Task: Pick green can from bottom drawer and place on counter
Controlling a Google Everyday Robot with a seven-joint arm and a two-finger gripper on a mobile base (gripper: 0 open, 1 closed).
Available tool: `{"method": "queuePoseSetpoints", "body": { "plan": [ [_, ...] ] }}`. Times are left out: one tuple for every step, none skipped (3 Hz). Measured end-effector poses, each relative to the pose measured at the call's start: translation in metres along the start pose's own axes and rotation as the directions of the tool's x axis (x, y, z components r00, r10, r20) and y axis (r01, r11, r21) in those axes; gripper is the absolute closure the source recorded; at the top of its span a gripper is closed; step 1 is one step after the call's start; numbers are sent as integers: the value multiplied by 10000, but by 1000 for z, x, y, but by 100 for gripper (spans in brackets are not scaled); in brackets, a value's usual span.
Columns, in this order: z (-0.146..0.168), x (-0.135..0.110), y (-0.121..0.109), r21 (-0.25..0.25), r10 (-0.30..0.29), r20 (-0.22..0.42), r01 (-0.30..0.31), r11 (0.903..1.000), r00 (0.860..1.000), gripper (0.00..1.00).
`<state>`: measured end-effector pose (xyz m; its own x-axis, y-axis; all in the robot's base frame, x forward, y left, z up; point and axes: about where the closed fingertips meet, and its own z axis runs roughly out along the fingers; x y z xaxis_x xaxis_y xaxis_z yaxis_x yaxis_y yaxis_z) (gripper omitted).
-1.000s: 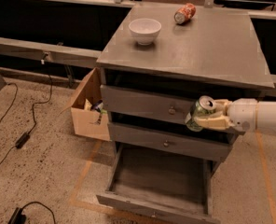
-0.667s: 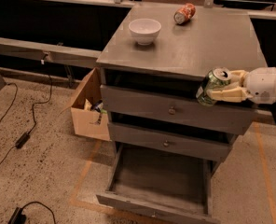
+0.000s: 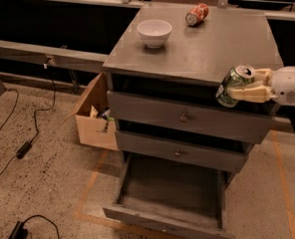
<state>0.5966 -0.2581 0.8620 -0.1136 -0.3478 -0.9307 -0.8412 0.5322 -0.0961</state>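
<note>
My gripper [image 3: 239, 89] comes in from the right and is shut on the green can [image 3: 233, 84], a small green can with a silver top and pull tab. I hold it tilted in the air at the counter's front right edge, level with the top. The counter [image 3: 207, 44] is the flat grey top of the drawer cabinet. The bottom drawer [image 3: 170, 193] is pulled open below and its grey tray holds nothing.
A white bowl [image 3: 154, 32] stands on the counter's left part and an orange-red can [image 3: 197, 14] lies at its back. The two upper drawers [image 3: 185, 117] are closed. An open cardboard box [image 3: 95, 118] sits on the floor left of the cabinet. Cables [image 3: 23, 148] lie on the floor.
My gripper has lifted the green can from the level of the top drawer up to the counter's front right edge and moved it slightly right.
</note>
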Motion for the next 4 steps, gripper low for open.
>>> {"method": "queuePoseSetpoints", "body": {
  "plan": [
    [-27,-24,-23,583,650,-110,-642,9962,9978,100],
    [-51,-37,-49,494,1431,-699,-1398,9889,9872,100],
    [-45,-26,-75,266,1912,-1345,-1893,9816,9723,100],
    [-43,-35,-111,679,1825,-975,-1764,9820,9784,100]
  ]
}}
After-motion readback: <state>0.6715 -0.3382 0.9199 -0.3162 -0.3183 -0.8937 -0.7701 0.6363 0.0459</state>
